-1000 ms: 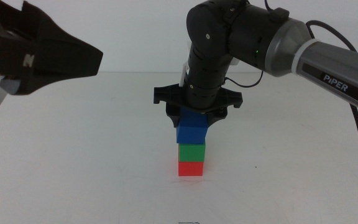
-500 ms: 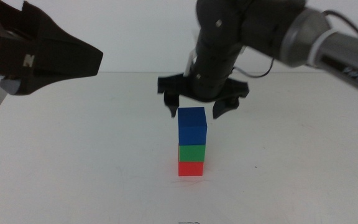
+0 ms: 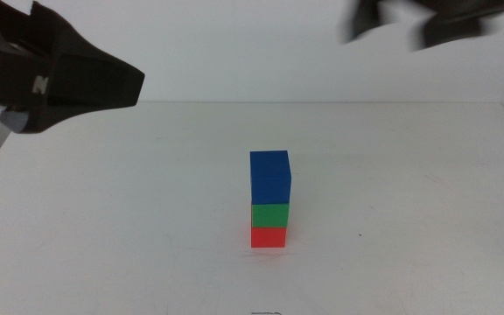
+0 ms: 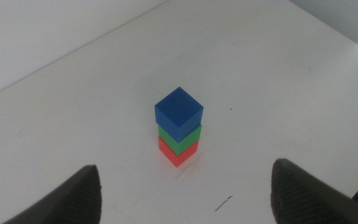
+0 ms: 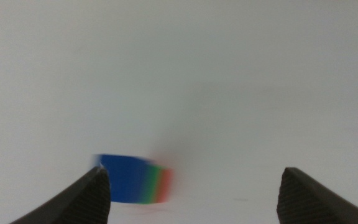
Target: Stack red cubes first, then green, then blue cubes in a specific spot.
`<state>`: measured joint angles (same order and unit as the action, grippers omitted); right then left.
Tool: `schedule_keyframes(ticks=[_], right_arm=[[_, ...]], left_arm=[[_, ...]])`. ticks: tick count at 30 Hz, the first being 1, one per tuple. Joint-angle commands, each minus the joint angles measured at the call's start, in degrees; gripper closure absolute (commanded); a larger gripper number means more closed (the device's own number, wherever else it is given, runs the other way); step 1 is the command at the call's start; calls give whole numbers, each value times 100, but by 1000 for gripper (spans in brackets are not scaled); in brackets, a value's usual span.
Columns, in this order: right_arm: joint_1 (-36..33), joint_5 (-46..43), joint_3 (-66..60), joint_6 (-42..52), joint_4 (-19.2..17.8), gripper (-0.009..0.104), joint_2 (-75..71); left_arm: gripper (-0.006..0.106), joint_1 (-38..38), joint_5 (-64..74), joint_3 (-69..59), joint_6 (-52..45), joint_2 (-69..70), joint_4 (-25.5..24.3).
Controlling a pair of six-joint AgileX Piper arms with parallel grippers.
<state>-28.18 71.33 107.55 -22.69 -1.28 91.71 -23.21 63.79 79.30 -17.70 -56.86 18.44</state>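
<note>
Three-cube stack stands on the white table [image 3: 103, 227], roughly centre, a bit toward the near side in the middle view. Red cube [image 3: 269, 237] at the bottom, sitting on the tabletop. Green cube [image 3: 269, 215] directly on top of red, edges about flush. Blue cube [image 3: 270, 178] on top of green, touching it, upright; in the middle view it looks taller than the other two, likely just the angle. Stack is straight, nothing touching it.

My right pincer [image 3: 390, 19] is up at the far right top edge of the middle view, blurred, well above and apart from the stack. Its wrist view shows both jaws spread wide apart with nothing between them; the cubes appear there only as a blue-green-red smear, motion-blurred, so no detail from that view.

My left pincer [image 4: 182, 193] is high on the left side, well apart from the stack; in the middle view only its dark body shows at the upper left. Jaws wide apart, empty, and the stack sits in clear sight between them on the table below. From the left wrist view the blue top face is square over green, red just peeking out underneath. A faint dark scratch mark [image 4: 223, 203] on the table just beside the stack.
</note>
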Motion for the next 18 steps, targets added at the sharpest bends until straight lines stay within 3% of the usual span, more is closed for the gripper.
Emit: schedule_keyframes(ticks=[1,5,10,12,18], right_arm=[[549,81,-274,408,-66,22,-834],[1723,-831,-1571,1094,181,22,-2037],[2793,-1802,-2723,2068,1022,22,-2944],[2955,-1880,-2972,2343,1192,22,-3060],[2957,-1881,-3029,2411,1230,22,-3077]], left_arm=[[7,-1,-355,124,37,25,138],[7,-1,-355,124,37,25,138],[7,-1,-355,124,37,25,138],[7,-1,-355,124,37,25,138],[7,-1,-355,124,37,25,138]])
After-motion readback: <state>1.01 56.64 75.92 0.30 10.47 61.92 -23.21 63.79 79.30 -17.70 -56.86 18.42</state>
